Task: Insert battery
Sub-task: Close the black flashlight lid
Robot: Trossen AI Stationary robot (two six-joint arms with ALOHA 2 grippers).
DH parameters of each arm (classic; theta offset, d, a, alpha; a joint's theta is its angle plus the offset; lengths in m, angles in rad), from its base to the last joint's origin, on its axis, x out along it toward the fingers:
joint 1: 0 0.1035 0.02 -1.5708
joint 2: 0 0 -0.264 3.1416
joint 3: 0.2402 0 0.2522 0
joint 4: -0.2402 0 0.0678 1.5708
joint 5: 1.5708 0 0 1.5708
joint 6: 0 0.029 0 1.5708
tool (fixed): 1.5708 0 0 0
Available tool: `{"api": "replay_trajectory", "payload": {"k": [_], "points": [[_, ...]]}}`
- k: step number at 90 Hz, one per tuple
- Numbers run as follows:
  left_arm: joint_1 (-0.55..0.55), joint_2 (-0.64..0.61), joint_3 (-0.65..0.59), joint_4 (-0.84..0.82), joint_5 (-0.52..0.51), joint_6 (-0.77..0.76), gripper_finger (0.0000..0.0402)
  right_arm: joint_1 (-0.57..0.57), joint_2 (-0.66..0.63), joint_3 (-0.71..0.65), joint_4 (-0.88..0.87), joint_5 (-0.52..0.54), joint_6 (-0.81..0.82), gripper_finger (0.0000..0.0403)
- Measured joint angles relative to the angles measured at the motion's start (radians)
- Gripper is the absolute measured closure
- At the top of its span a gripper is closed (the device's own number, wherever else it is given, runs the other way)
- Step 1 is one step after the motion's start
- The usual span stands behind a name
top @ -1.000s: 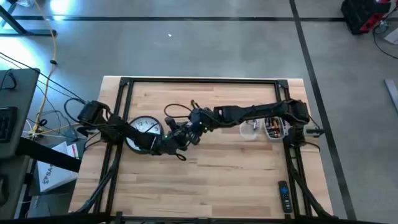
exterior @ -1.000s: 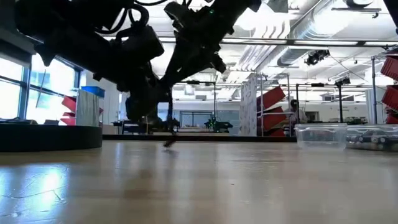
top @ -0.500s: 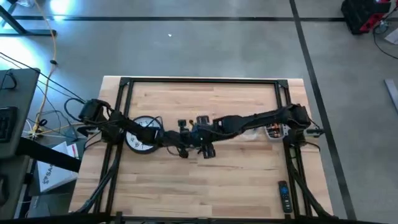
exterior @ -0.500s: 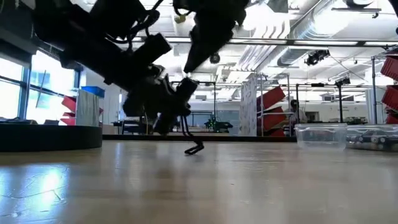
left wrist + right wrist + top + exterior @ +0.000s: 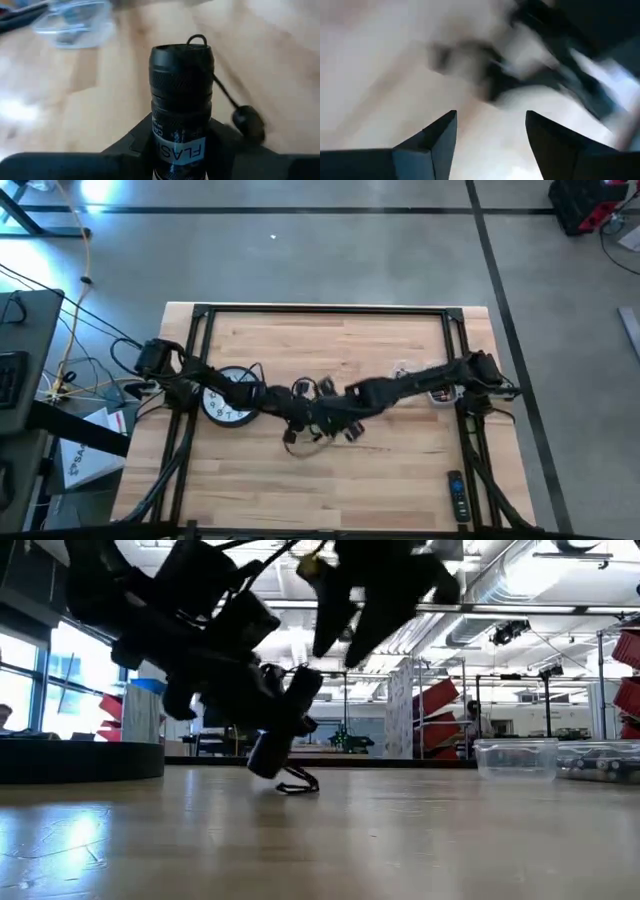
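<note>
At the table's left side, a round clock (image 5: 227, 397) lies flat with the left arm reaching across it toward the middle. The left gripper (image 5: 182, 150) is clamped on a black flashlight (image 5: 181, 95), its two fingers closed on the labelled barrel so the tube juts out ahead of the wrist; my reading is that it is held this way to steady the body and leave one end free for the other arm to work on. A thin wrist cord (image 5: 297, 783) trails from the flashlight and droops to the wood, so the tool sits low over the table near its centre.

The flashlight is matte black with knurled rings below the end and a pale label on the barrel (only part of the lettering shows). Whether the facing end is open or capped I cannot tell.

Just right of it comes the right gripper (image 5: 345, 427), its fingers (image 5: 427, 142) spread wide and empty, apparently hovering close beside the flashlight. No battery shows in its grasp. Farther right, by the right arm's base, stands a clear bin (image 5: 441, 391) of small parts, likely the battery supply.
</note>
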Motion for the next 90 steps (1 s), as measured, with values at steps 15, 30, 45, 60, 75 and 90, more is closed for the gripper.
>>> {"api": "replay_trajectory", "payload": {"k": [15, 30, 45, 60, 75, 90], "points": [[0.013, 0.0, 0.001, 0.032, 0.109, -0.006, 0.0302, 0.03, -0.001, 0.0, -0.001, -0.005, -0.052, 0.0201], [0.015, 0.003, 0.002, 0.037, 0.224, -0.018, 0.0302, 0.054, -0.001, 0.0, 0.061, 0.009, -0.19, 0.0201], [0.012, 0.011, 0.002, 0.074, 0.298, -0.02, 0.0302, 0.069, 0.005, 0.0, 0.078, -0.069, -0.412, 0.0201], [0.014, 0.012, 0.002, 0.068, 0.3, -0.034, 0.0302, 0.069, 0.02, 0.001, 0.127, -0.085, -0.497, 0.0201], [0.013, 0.013, 0.002, 0.06, 0.322, -0.035, 0.0302, 0.049, 0.052, 0.002, 0.131, -0.133, -0.459, 0.0201], [0.014, 0.013, 0.002, 0.047, 0.312, -0.038, 0.0302, 0.034, 0.076, 0.002, 0.13, -0.122, -0.39, 0.0205]]}}
